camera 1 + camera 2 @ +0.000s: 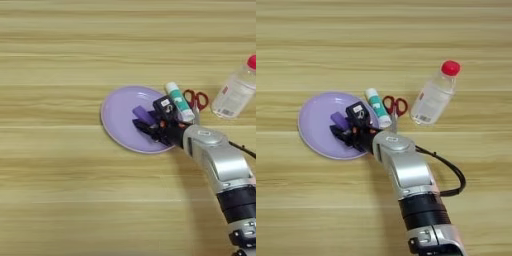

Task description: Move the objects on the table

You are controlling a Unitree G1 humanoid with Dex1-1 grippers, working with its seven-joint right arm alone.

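Observation:
A lilac plate (117, 112) lies mid-table. On its right half rests the small purple block (143, 114). My right gripper (149, 121) reaches over the plate from the right and is closing. One black finger lies just below the block and the other stands above and to the right of it. The block lies between them, resting on the plate. The white tube with a teal label (179, 102) lies on the table at the plate's right rim, just behind the gripper. My silver forearm (406, 172) runs in from the bottom edge.
Red-handled scissors (196, 99) lie right of the tube. A clear bottle with a red cap (434, 98) lies tilted further right. A black cable (448, 172) loops off the forearm's right side. Bare wood (60, 190) stretches to the left and in front.

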